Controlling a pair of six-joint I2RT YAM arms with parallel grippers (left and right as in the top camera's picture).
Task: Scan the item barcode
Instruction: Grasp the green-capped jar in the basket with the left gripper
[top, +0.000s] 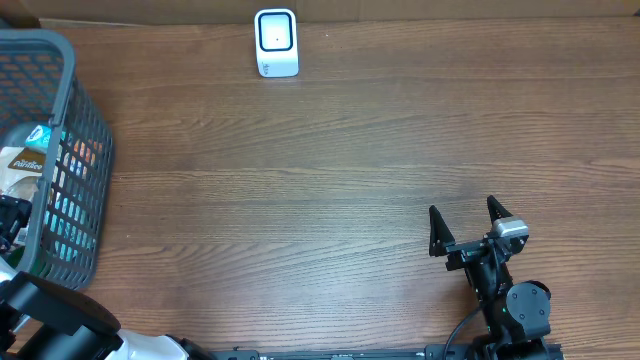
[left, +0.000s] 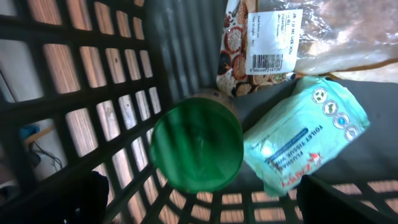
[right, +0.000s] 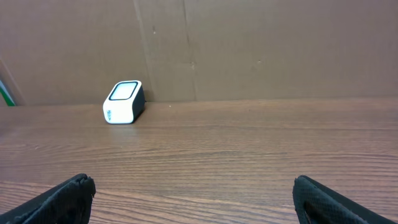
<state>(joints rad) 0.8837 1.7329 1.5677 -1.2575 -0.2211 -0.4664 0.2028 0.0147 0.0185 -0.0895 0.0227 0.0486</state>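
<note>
The left gripper (left: 202, 190) hung inside a grey plastic lattice basket (top: 88, 140) at the left edge of the brown wood-grain table (top: 330, 170). Its jaws stood wide apart with nothing between them. Only the dark tips of its fingers (left: 84, 199) showed, in the bottom corners of the left wrist view. From overhead the basket wall and the arm hid most of it.

Below it stood a round container with a green lid (left: 196, 146). The lid covered its body, so what it was could not be made out. Touching it on the right lay a mint-green soft pack of toilet tissue wipes (left: 308, 134). Beyond both lay a printed packet with a white barcode label (left: 271, 43), label up, its top cut off by the frame. A clear crinkled bag (left: 348, 31) overlapped the right side of that packet, and its contents were too blurred to name. Overhead, these things showed only in part, through the basket's open top and the lattice.

The white box-shaped barcode scanner (top: 277, 42) sat at the far edge of the table, well apart from the basket, just before a brown cardboard wall (right: 261, 43). Its dark window faced up and toward the near side.

The right gripper (top: 462, 210) hovered over bare wood at the near right, pointing toward the far side. Its jaws were spread fully and empty. Its own camera caught just the tips of its fingers (right: 68, 199) at the bottom corners.
</note>
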